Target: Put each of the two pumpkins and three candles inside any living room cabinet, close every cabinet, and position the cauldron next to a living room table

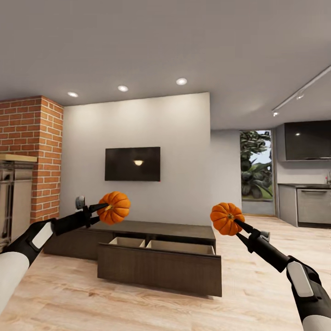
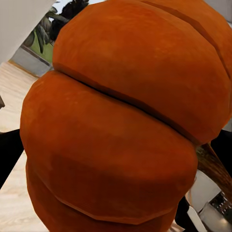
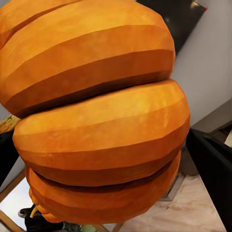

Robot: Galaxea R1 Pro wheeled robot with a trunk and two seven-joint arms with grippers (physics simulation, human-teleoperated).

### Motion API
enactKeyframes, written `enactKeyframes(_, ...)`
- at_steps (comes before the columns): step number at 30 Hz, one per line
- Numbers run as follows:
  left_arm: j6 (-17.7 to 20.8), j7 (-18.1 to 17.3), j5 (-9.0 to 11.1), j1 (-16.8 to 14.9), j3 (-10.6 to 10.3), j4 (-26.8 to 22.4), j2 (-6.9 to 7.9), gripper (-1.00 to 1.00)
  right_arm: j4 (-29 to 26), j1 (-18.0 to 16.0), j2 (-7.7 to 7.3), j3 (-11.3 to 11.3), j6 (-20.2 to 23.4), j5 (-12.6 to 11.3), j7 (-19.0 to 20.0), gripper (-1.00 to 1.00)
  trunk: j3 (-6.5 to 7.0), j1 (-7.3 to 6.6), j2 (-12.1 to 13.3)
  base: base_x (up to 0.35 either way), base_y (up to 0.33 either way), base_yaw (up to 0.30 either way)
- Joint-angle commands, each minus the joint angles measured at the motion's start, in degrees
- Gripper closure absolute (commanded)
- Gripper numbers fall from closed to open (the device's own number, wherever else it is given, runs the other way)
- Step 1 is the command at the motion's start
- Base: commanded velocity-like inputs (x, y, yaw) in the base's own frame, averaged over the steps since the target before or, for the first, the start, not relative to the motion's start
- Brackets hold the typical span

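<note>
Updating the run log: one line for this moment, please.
left tool: holds orange ribbed pumpkin | right tool: holds second orange pumpkin | dark-brown wood cabinet: drawer open

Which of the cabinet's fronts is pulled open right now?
The wide front at the right end of the cabinet, below and between the two held pumpkins: it stands out toward the camera, showing pale compartments. The front left of it sits flush.

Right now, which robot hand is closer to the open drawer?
Hard to call, perhaps the left. The left gripper holds its pumpkin above the open drawer's left end; the right gripper holds its pumpkin just beyond the right end.
</note>
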Motion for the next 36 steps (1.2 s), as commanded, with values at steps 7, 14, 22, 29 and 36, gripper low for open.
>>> enactKeyframes(7,0.3,-0.04,0.5,-0.06,-0.42,0.03,0.01,1.0,0.05,-0.05,0.01,-1.44,0.35,0.06,0.03,1.0,0.75,-1.55,2.77,0.0,0.0,-0.006)
enactKeyframes(14,0.3,-0.04,0.49,-0.07,-0.58,0.03,-0.04,1.0,0.09,-0.05,-0.05,-2.15,0.53,0.09,-0.06,1.0,1.4,-3.09,5.58,0.0,0.0,0.0)
enactKeyframes(22,0.3,-0.04,0.49,-0.06,-0.6,0.03,-0.05,1.0,0.09,-0.07,0.01,-2.22,0.66,0.02,-1.95,1.0,2.12,-4.85,8.79,0.0,0.0,0.0)
enactKeyframes(29,0.3,0.0,0.45,-0.06,-0.65,0.03,-0.06,1.0,0.1,-0.05,0.01,-2.3,0.74,0.0,-2.17,1.0,2.75,-6.39,11.6,0.0,0.0,0.0)
enactKeyframes(36,0.3,0.04,0.44,-0.07,-0.66,0.03,-0.09,1.0,1.85,-0.07,-0.09,-2.24,0.69,0.0,-2.19,1.0,3.37,-7.92,14.4,0.0,0.0,0.0)
